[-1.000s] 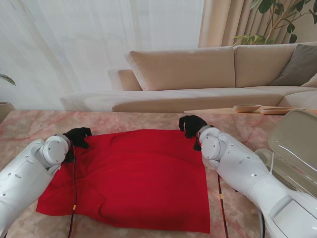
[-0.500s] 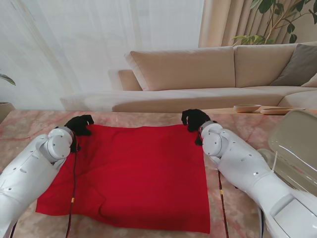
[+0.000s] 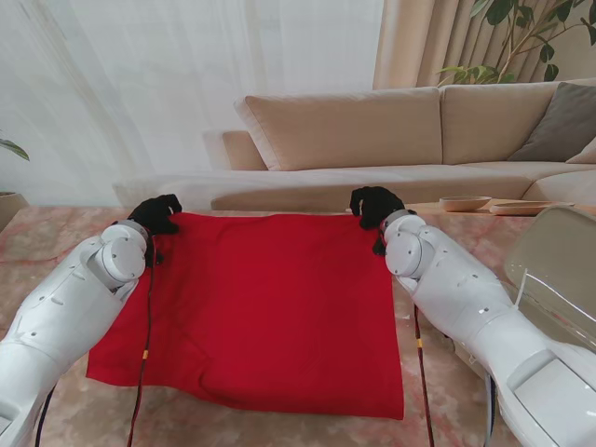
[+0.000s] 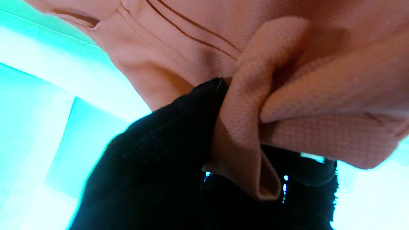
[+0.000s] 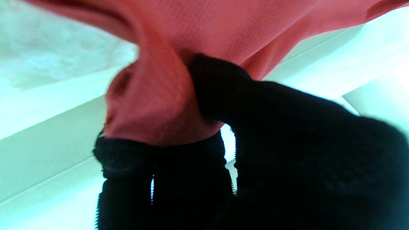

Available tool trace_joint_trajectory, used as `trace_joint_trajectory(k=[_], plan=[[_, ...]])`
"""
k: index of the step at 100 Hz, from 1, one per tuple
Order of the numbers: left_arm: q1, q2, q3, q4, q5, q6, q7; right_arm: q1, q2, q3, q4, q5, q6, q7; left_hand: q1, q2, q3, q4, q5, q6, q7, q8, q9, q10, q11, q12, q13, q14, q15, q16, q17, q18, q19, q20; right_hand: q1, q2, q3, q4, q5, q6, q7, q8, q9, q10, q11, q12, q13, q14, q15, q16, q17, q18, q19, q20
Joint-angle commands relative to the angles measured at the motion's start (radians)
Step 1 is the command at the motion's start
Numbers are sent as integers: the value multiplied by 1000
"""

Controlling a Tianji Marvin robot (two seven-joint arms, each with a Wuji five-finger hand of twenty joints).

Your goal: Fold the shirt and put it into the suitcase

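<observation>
**Both hands pinch the shirt's far corners**

Left hand point(image 3: 155, 213) and right hand point(image 3: 374, 206) each clamp a far corner of the red shirt point(image 3: 270, 307) — black-gloved fingers closed on bunched cloth. That shirt is the largest thing on the bench point(image 3: 56, 233), spread wide between the two white arms, its far edge stretched nearly straight from one hand to the other, its near edge lying flat nearer to me. At the right edge of the stand's view sits the open suitcase point(image 3: 549, 279), its pale lid raised, well apart from the shirt. In the left wrist view a fold of fabric point(image 4: 243, 127) is nipped between dark fingers point(image 4: 179, 127) — the right wrist view shows a rounded wad point(image 5: 150, 105) held the same way.
</observation>
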Motion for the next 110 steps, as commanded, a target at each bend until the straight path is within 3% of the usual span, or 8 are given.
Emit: trace_joint_trajectory(k=[1,32,60,62,65,110], plan=[[-12,-10,-3,-9,-5,1,10,16,6,16,-4,-8,7,-5,72,2,6,32,1,12,20,11,4,-9,10,25,21,44,15,2,3,14,47,29,54,-27,76,-14,12,-36,31,17,2,-15,37,23,32,13,30,25,26,-19,47,29],[55,9,-80,-115,23,-15,-10,-54,38,101,-118,-70,-6,-31,74,6,-6,32,-1,9,21,10,3,-14,9,23,14,46,9,4,-7,13,37,34,55,-28,73,-15,16,-42,34,17,3,-17,39,21,31,13,33,18,26,-22,43,39],[183,41,-184,-282,66,-49,-90,-166,70,180,-255,-141,-54,-39,71,-4,4,37,8,8,22,9,12,-6,10,24,23,44,9,5,-6,16,35,41,55,-50,92,-4,29,-37,32,16,20,-12,39,19,57,13,34,6,56,-22,39,56],[191,43,-190,-292,68,-53,-94,-175,73,186,-266,-147,-58,-40,62,-5,10,40,10,6,24,10,17,-36,14,26,26,42,11,6,-2,15,35,42,55,-52,94,-3,30,-36,32,16,21,-12,39,19,58,12,34,5,58,-22,39,57],[204,45,-200,-308,71,-56,-100,-188,76,194,-281,-156,-64,-41,59,-8,16,41,10,6,24,11,20,-45,16,28,28,41,11,6,-1,15,35,43,54,-55,96,-2,30,-36,31,16,24,-14,39,19,60,11,34,4,61,-22,37,59],[424,71,-369,-555,136,-114,-161,-397,113,333,-547,-281,-123,-52,44,-26,52,43,22,5,28,20,31,-39,17,31,42,40,15,6,16,19,40,48,51,-70,108,6,39,-36,27,18,33,-10,35,22,71,12,32,2,73,-18,29,73]])
